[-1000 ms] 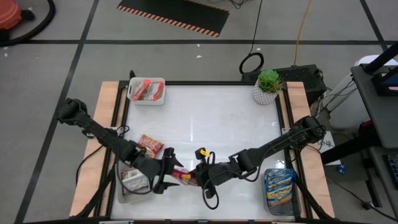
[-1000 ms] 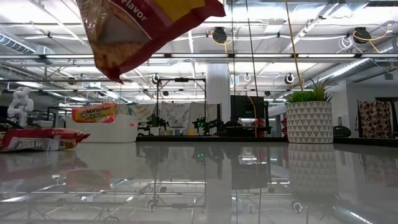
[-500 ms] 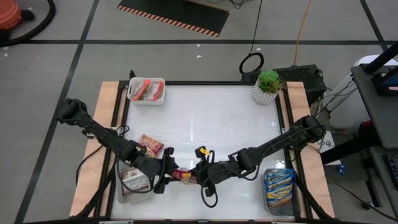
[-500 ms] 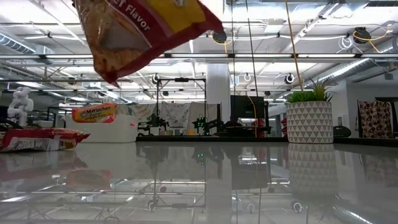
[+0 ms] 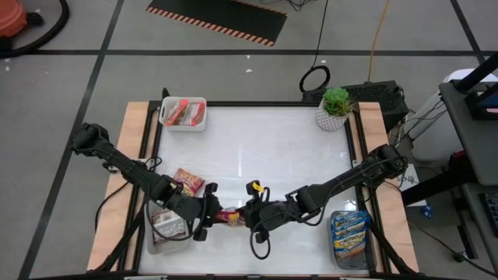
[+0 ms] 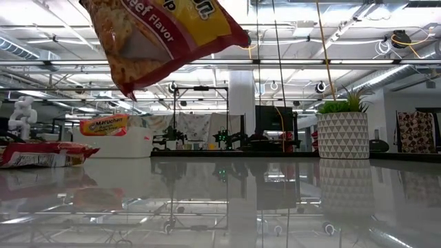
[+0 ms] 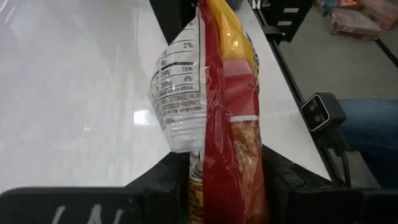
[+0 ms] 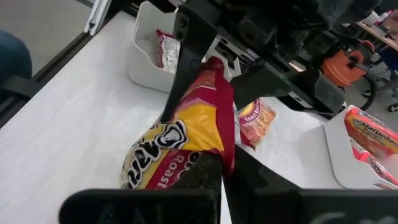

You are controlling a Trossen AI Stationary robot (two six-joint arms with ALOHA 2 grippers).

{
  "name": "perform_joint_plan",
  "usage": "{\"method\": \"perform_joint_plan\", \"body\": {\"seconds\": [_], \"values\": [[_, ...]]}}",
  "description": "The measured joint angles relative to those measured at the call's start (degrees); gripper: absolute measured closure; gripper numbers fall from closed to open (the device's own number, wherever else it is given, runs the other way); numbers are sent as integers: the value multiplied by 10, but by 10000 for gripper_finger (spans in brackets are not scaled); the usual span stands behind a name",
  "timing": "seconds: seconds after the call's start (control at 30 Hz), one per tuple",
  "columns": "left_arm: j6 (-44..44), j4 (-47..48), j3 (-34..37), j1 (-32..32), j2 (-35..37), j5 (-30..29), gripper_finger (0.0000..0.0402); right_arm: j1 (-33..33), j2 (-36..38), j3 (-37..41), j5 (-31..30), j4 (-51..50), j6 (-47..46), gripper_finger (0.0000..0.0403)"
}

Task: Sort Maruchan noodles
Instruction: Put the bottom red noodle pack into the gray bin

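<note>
A dark red and yellow Maruchan noodle packet (image 5: pixel 228 218) hangs above the table's near middle, high in the low view (image 6: pixel 165 41). My left gripper (image 5: pixel 208 220) has it from the left and my right gripper (image 5: pixel 247 217) from the right, both shut on it. A second packet (image 5: pixel 188 181) lies flat on the table just behind my left gripper. A near-left bin (image 5: pixel 166 227) holds dark red packets, a far-left bin (image 5: pixel 184 113) orange-red ones, and a near-right bin (image 5: pixel 348 231) blue ones. My left gripper pinches the packet's two flat faces (image 7: pixel 208 177) between its fingers, at the packet's left end. The fingers come from the table's left, slanting down. The packet stands on edge between them, clear of the table. My right gripper pinches the packet's right end at its dark red edge seam (image 8: pixel 219 146) between its shut fingers. The fingers come from the table's right, slanting down. The packet reaches away from them toward my left gripper, lifted clear.
A potted plant (image 5: pixel 335 107) stands at the far right corner. Wooden rails (image 5: pixel 134 148) border the white table on both sides. The table's middle and far part (image 5: pixel 264 148) show bare white surface.
My left gripper has shut on the packet's left end, its fingers wide apart a second ago. The packet, held all along by my right gripper, has tipped slightly in the low view. Both arms have stayed in place.
</note>
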State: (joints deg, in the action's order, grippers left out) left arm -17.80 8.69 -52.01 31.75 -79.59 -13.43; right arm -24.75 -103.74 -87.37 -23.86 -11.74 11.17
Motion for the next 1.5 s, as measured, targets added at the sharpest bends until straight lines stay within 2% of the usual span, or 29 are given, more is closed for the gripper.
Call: {"method": "perform_joint_plan", "body": {"seconds": [0.13,0.27,0.37,0.47,0.63,0.73,0.87,1.03,1.2,1.4,1.5], "values": [[-3,0,0,0,0,1,276,-1,5,0,-2,-6,-7,389],[-1,0,0,0,1,3,276,-1,15,0,-9,-14,-34,355],[-2,1,0,0,10,3,275,-1,21,0,-41,-36,-63,323],[-3,2,0,3,26,3,275,-1,30,0,-80,-89,-113,292],[-3,1,0,11,66,-1,275,2,39,0,-82,-190,-200,255],[-3,2,0,22,91,-25,275,2,41,0,-79,-205,-226,243],[24,2,0,49,124,-81,275,2,42,0,-77,-176,-216,234],[66,1,0,86,160,-159,275,2,43,34,-71,-54,-159,229],[83,-33,0,117,177,-230,275,11,50,115,5,145,-98,229],[145,-107,0,137,164,-272,275,30,56,200,55,381,-64,228],[168,-120,0,139,153,-290,275,30,56,228,82,449,-39,213]]}}
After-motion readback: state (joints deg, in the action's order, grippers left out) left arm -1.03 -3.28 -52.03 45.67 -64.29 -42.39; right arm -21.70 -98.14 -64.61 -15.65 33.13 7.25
